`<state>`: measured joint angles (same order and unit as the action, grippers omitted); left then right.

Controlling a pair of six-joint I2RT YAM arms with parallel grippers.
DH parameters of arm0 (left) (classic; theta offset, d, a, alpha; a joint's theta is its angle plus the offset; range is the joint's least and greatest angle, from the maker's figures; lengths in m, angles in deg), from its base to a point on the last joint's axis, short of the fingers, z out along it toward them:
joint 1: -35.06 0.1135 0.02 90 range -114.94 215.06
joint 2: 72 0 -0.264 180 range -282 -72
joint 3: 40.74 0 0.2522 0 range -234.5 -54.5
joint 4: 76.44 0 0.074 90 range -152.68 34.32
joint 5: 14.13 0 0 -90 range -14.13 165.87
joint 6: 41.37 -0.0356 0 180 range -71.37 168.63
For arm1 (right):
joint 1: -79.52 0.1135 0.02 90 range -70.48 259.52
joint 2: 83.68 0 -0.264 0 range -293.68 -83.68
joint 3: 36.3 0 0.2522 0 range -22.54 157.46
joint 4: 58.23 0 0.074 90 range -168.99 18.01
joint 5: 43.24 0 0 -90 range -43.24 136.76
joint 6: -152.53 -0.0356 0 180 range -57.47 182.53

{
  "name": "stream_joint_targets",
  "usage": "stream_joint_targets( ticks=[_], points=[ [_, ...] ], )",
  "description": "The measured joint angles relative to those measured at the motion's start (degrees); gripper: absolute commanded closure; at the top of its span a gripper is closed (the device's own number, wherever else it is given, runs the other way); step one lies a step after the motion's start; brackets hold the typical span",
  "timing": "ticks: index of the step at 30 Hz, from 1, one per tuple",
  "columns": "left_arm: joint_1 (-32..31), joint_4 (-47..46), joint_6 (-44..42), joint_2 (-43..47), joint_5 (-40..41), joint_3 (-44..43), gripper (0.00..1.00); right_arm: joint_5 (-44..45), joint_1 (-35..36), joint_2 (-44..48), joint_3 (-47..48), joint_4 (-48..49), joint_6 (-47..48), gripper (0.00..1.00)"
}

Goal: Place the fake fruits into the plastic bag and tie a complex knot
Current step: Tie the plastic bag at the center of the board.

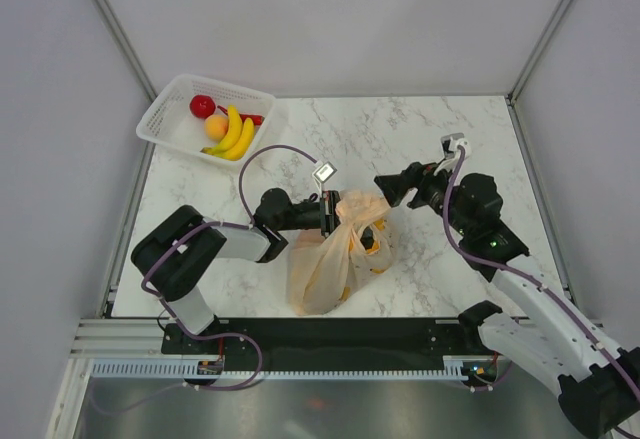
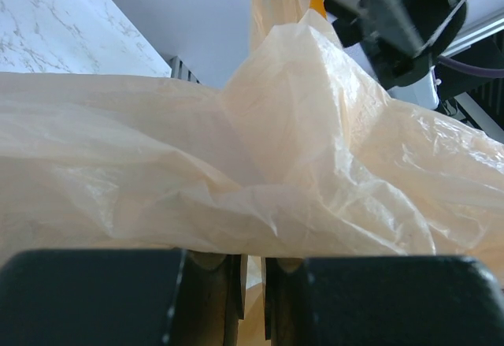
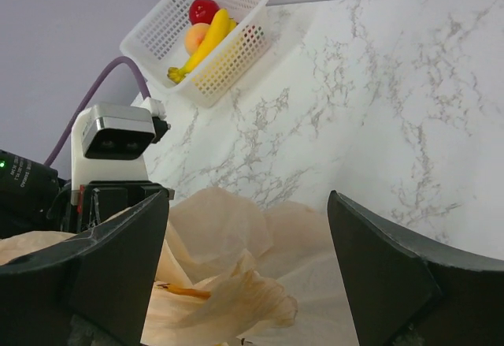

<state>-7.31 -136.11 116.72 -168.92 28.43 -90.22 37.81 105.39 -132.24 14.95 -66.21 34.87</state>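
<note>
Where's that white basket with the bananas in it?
In the top view, the white basket sits at the table's far left corner, well apart from the plastic bag at the near middle.

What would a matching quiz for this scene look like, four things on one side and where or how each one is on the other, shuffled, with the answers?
Things:
1. left claw
2. right claw
3. bananas
4. plastic bag

Places or states:
A. in the white basket
B. standing open, holding nothing
C. on the marble table, between the two arms
D. shut on thin peach plastic

Pairs: 1-D, 2-B, 3-A, 4-C
</note>
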Motion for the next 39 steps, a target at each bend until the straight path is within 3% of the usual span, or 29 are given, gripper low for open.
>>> stream_joint_targets(
  ticks=[7,12,14,19,24,28,33,39],
  points=[
    [-0.15,0.0,0.02,0.0,0.46,0.0,0.84,3.34,-0.02,1.73,12.52,-11.5,8.07,0.14],
    [-0.15,0.0,0.02,0.0,0.48,0.0,0.84,0.68,-0.02,3.61,19.65,-19.02,10.82,0.18],
    [-0.15,0.0,0.02,0.0,0.48,0.0,0.84,-3.21,-0.07,2.64,22.97,-21.86,10.78,0.11],
    [-0.15,0.0,0.04,0.0,0.52,0.0,0.84,-10.23,1.05,-0.09,26.34,-26.18,10.45,0.06],
    [-0.15,0.0,0.07,0.0,0.55,0.0,0.84,-10.05,7.15,-2.62,27.56,-31.65,10.36,0.05],
    [-0.2,0.0,0.07,0.0,0.57,0.0,0.84,-2.78,18.38,-5.07,30.05,-35.06,10.62,0.06],
    [-0.26,0.02,0.07,0.0,0.61,0.11,0.84,13.66,35.21,-10.67,35.45,-38.42,11.34,0.08],
    [-0.26,0.02,0.07,0.0,0.61,0.11,0.84,31.87,46.21,-17.33,39.45,-41.99,11.93,0.25]
  ],
)
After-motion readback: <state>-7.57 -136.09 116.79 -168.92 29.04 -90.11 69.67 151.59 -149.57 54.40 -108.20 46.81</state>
